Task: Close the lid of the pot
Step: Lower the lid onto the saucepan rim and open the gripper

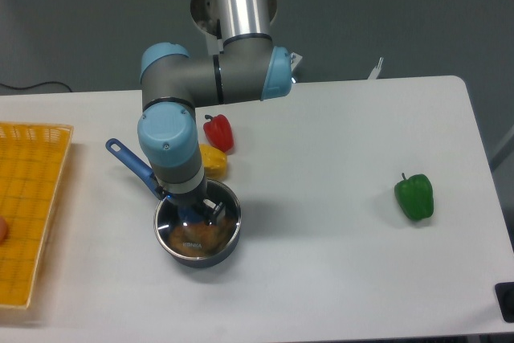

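The pot (227, 244) stands on the table in front of the arm, its blue handle (128, 162) pointing back-left. The pot lid (171, 229), clear glass with a metal rim, lies on top of the pot and shows orange-brown contents beneath. My gripper (197, 213) points straight down over the lid's centre, with its fingers (214, 209) around the blue knob, which they mostly hide. The gripper is open around the knob.
A red pepper (218, 132) and a yellow pepper (214, 161) lie just behind the pot. A green pepper (414, 196) sits far right. A yellow basket (28, 206) lies along the left edge.
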Robot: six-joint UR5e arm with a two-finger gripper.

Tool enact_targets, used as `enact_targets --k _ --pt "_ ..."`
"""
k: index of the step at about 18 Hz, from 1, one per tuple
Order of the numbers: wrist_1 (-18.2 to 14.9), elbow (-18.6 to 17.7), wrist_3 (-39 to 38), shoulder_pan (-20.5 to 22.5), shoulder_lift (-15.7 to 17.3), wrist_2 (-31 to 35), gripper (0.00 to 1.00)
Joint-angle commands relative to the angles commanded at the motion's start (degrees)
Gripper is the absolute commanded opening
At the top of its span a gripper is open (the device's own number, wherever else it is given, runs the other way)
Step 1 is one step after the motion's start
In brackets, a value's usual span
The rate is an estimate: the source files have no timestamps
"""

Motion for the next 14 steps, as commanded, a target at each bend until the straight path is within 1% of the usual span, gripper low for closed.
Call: enact_targets --k 2,3,4,7,10,13,14 --pt "-0.1 0.0 0.0 -0.1 0.1 0.0 0.79" --pt "-0.1 0.0 0.0 0.0 0.3 0.0 0.85" --pt "-0.1 0.0 0.1 0.0 0.4 0.0 1.0" --pt "-0.4 0.2 0.1 0.3 1.0 0.1 1.0" --pt "-0.7 1.3 1.5 0.7 2.1 0.1 1.0" --pt "-1.0 1.4 11.1 2.9 3.9 0.2 1.0" --pt "-1.6 1.3 14.3 3.4 4.6 0.3 1.0"
